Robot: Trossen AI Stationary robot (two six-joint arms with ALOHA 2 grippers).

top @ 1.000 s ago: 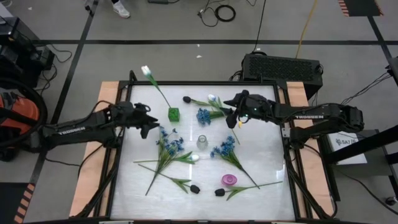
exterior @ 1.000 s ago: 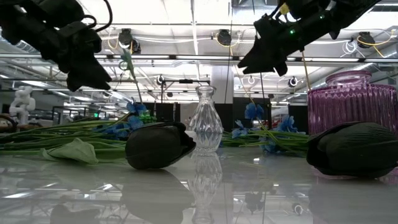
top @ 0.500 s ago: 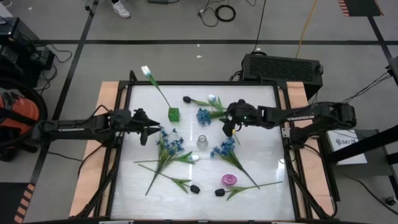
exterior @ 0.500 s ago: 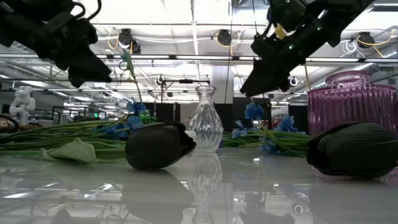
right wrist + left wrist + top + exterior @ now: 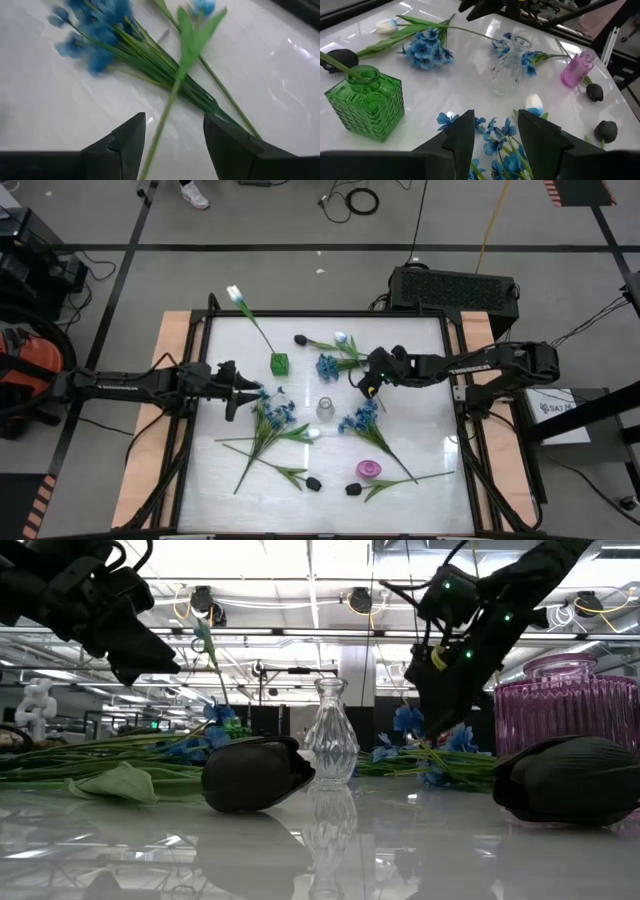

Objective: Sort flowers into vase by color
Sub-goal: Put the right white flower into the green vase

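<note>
Flowers lie scattered over my white table (image 5: 420, 430). My left pincer (image 5: 240, 388) hangs with its fingers (image 5: 460, 137) parted and nothing between them, just above a spray of blue blooms (image 5: 270, 412) on the left half of the table. Beside it a green square vase (image 5: 280, 363) holds one white tulip (image 5: 235, 294). My right pincer (image 5: 364, 383) is low over the back right of the table, fingers (image 5: 131, 136) apart and empty, over the green stems (image 5: 165, 107) of another blue spray (image 5: 328, 366). A clear glass vase (image 5: 325, 409) stands at the centre, a purple vase (image 5: 368, 469) nearer the front. Black tulip buds (image 5: 313, 482) lie at the front edge.
</note>
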